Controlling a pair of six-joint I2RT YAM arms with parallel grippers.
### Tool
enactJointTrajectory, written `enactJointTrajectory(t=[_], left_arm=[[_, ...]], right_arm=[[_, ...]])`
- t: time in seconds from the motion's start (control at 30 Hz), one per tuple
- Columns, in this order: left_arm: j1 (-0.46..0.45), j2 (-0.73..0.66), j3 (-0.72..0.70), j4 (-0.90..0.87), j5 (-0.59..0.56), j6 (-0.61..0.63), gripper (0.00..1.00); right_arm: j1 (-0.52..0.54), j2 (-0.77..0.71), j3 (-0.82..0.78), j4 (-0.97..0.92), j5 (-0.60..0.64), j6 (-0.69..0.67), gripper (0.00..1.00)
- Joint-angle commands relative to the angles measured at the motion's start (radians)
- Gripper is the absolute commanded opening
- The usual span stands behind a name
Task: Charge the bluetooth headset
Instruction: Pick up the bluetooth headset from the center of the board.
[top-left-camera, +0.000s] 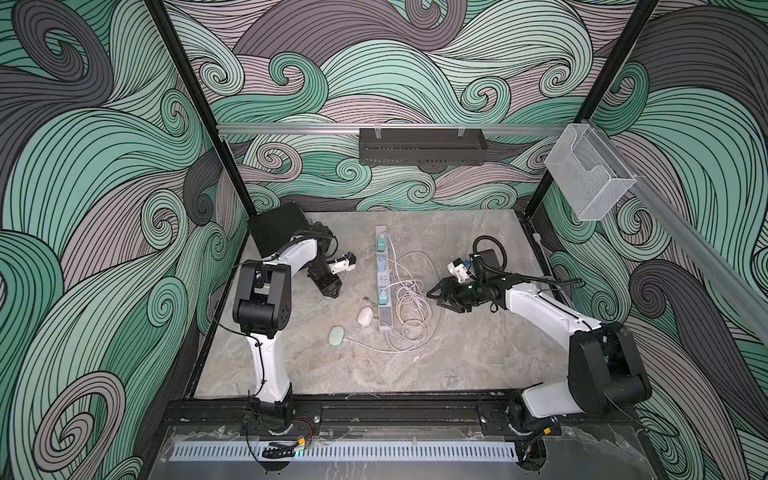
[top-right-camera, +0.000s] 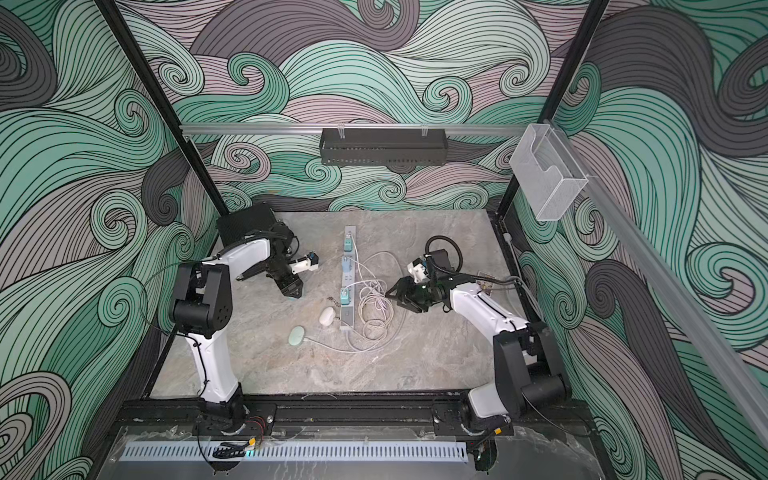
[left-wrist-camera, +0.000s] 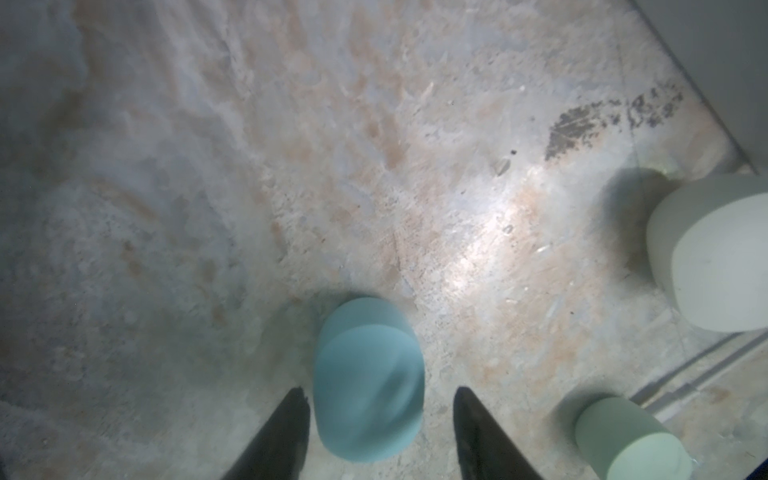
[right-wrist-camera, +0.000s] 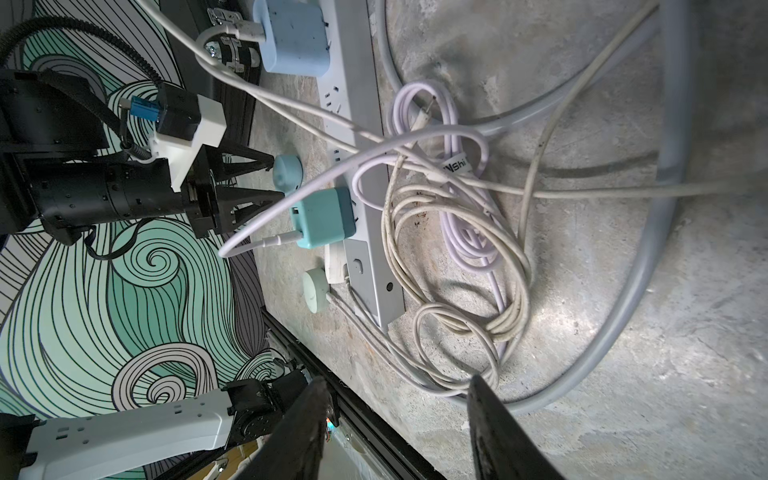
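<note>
A blue rounded bluetooth headset case (left-wrist-camera: 368, 374) lies on the marble table, left of the grey power strip (top-left-camera: 383, 270). My left gripper (left-wrist-camera: 379, 390) points down over it, open, one finger on each side; the case looks blurred. From the right wrist view the same case (right-wrist-camera: 286, 172) sits between those fingers. A white case (top-left-camera: 365, 316) and a pale green case (top-left-camera: 336, 336) with a white cable plugged in lie nearer the front. My right gripper (top-left-camera: 432, 294) hovers open and empty beside a tangle of white cables (right-wrist-camera: 457, 257).
Two teal chargers (top-left-camera: 382, 297) (top-left-camera: 380, 245) are plugged into the strip. A black box (top-left-camera: 278, 228) stands at the back left and a black object with a looped hose (top-left-camera: 490, 253) at the back right. A thick grey cord (right-wrist-camera: 665, 249) curves round the tangle.
</note>
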Motion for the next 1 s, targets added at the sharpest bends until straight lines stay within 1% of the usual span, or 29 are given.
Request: enactJointTrajectory(t=[0.0,0.97], left_arm=[[0.008,0.021,0.043,-0.021,-0.016,0.000,0.53],[0.006,0.059,0.061,-0.044,0.009,-0.001,0.52]], right_arm=[[0.004,-0.004,0.016,-0.006,-0.016,0.008,0.54],[0.004,0.003,0.015,-0.006,-0.020,0.005,0.54]])
